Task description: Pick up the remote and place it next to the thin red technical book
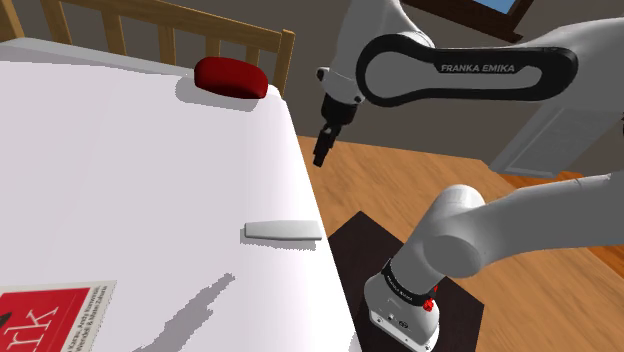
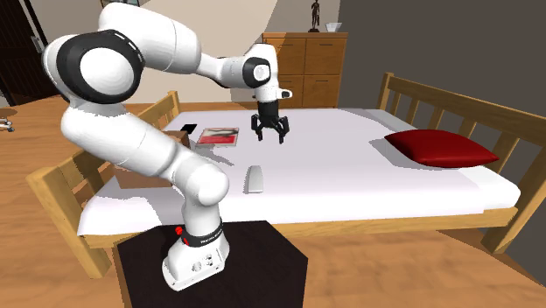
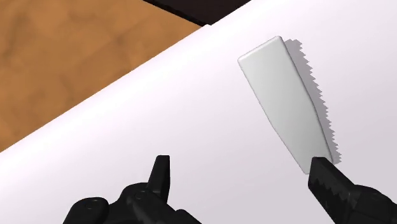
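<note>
The remote (image 1: 283, 231) is a flat white slab lying on the white bed sheet (image 1: 120, 170) near the bed's edge. In the second exterior view the remote (image 2: 255, 179) lies in front of the thin red book (image 2: 219, 136). The book (image 1: 50, 318) also sits at the shoulder view's lower left. My black gripper (image 1: 322, 150) hangs in the air above the bed's edge, apart from the remote. From the second exterior view the gripper (image 2: 270, 133) points downward with its fingers spread. In the wrist view my gripper (image 3: 245, 181) is open, and the remote (image 3: 286, 102) lies just ahead of one fingertip (image 3: 331, 184), untouched.
A dark red pillow (image 1: 230, 77) rests at the head of the bed by the wooden headboard (image 1: 170, 35). Wooden floor (image 3: 63, 57) runs along the bed's side. A small dark object (image 2: 188, 129) lies beside the book. A wooden dresser (image 2: 302, 66) stands behind the bed.
</note>
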Controlling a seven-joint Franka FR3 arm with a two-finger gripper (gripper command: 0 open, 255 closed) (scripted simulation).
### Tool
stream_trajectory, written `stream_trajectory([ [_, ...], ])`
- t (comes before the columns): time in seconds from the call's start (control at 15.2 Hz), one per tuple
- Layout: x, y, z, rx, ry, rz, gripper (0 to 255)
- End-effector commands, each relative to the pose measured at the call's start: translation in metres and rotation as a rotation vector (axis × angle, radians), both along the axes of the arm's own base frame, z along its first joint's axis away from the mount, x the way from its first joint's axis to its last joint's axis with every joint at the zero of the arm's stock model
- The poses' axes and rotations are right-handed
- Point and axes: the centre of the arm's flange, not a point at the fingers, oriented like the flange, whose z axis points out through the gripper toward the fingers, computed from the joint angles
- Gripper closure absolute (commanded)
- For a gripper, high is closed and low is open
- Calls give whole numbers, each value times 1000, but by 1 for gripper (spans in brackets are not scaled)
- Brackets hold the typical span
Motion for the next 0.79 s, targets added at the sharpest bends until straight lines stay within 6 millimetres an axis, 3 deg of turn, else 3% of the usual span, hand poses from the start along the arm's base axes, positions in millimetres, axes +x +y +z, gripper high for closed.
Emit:
stream_trajectory([
  [0.0,2,10,-24,8,4,73,0],
  [0.73,-4,74,-149,48,41,465,0],
])
